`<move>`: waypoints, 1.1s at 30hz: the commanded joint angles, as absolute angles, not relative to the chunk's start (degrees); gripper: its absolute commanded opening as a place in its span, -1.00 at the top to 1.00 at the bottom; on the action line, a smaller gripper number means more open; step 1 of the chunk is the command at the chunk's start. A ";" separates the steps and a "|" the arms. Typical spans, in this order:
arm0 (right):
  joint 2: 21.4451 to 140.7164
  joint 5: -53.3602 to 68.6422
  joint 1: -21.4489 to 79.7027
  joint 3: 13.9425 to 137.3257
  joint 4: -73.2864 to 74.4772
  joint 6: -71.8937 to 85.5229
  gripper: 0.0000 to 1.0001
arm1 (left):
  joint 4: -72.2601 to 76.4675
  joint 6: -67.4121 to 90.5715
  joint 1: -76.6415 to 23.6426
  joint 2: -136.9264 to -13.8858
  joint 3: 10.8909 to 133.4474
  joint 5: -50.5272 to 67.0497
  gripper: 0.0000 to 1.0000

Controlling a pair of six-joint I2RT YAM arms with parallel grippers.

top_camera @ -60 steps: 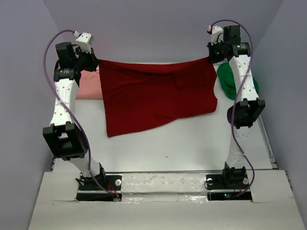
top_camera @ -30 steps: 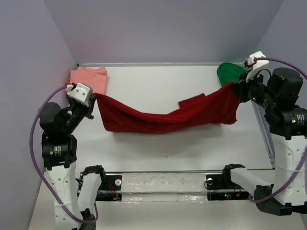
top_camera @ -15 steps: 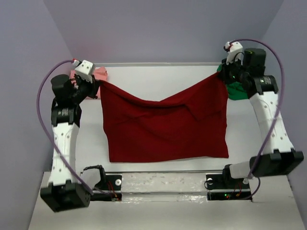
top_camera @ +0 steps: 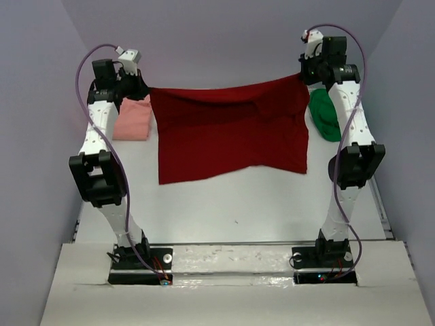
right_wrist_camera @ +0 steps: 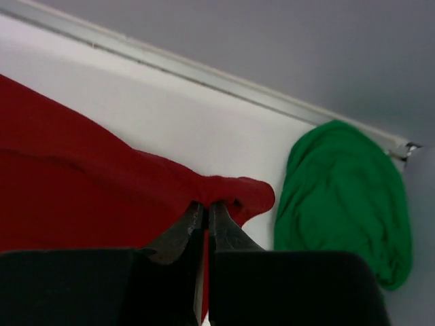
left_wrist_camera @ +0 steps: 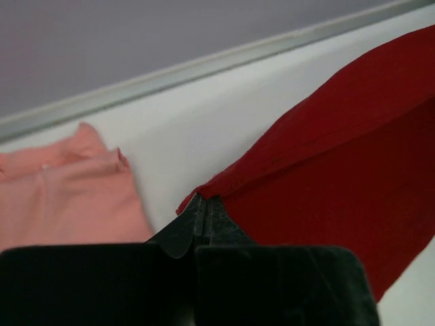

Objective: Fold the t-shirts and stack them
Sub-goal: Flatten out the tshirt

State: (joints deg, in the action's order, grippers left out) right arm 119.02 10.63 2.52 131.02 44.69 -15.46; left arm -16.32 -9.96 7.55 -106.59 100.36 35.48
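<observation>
The dark red t-shirt (top_camera: 231,132) hangs stretched between my two grippers, high over the far part of the table. My left gripper (top_camera: 144,89) is shut on its left top corner, seen in the left wrist view (left_wrist_camera: 202,198). My right gripper (top_camera: 302,77) is shut on its right top corner, seen in the right wrist view (right_wrist_camera: 206,204). The salmon-pink t-shirt (top_camera: 133,117) lies at the far left, also in the left wrist view (left_wrist_camera: 61,193). The bright green t-shirt (top_camera: 325,115) lies bunched at the far right, also in the right wrist view (right_wrist_camera: 346,197).
The white table (top_camera: 238,204) runs from the arm bases to a metal back rail (right_wrist_camera: 170,64) under the grey back wall. Grey side walls close in left and right. A rail edge runs along the table's right side (top_camera: 379,204).
Both arms have swung toward the front and back again, carrying the red t-shirt back to about where it was, high near the far wall. It now hangs spread out again, lower hem lifted.
</observation>
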 commanded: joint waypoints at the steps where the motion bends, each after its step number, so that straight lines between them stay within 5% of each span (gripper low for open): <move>1: 112.87 7.74 1.58 141.24 45.79 -16.26 1.00 | -14.52 -9.05 7.65 -96.54 105.58 37.71 1.00; 18: 63.41 13.36 1.05 91.88 55.16 -18.54 1.00 | -28.53 -28.17 9.49 -51.96 67.78 36.55 1.00; 19: 61.37 13.19 1.05 89.67 56.94 -18.98 0.77 | -31.09 -29.87 9.49 -50.29 65.15 37.26 1.00; 20: 59.17 12.75 1.05 87.47 58.35 -18.90 0.07 | -37.03 -32.23 9.49 -46.88 63.91 37.96 0.78; 22: 52.06 12.13 1.05 80.62 61.95 -18.55 -0.99 | -41.47 -38.82 9.67 -41.09 60.84 36.66 -0.56; 23: 50.29 12.04 -0.86 79.46 65.10 -18.89 -0.99 | -43.66 -40.76 10.63 -38.43 61.08 34.82 -0.97; 28: 46.58 9.85 -3.87 73.82 60.48 -19.16 -0.99 | -45.70 -42.46 12.83 -34.10 63.19 29.89 -0.98; 33: 57.99 10.45 -3.87 81.73 56.79 -18.72 -0.99 | -41.23 -39.47 12.83 -42.51 65.30 31.54 -0.98</move>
State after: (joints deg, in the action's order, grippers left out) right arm 49.63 10.79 -3.55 75.92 63.26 -18.65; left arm -44.47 -40.21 12.49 -34.48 63.79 31.64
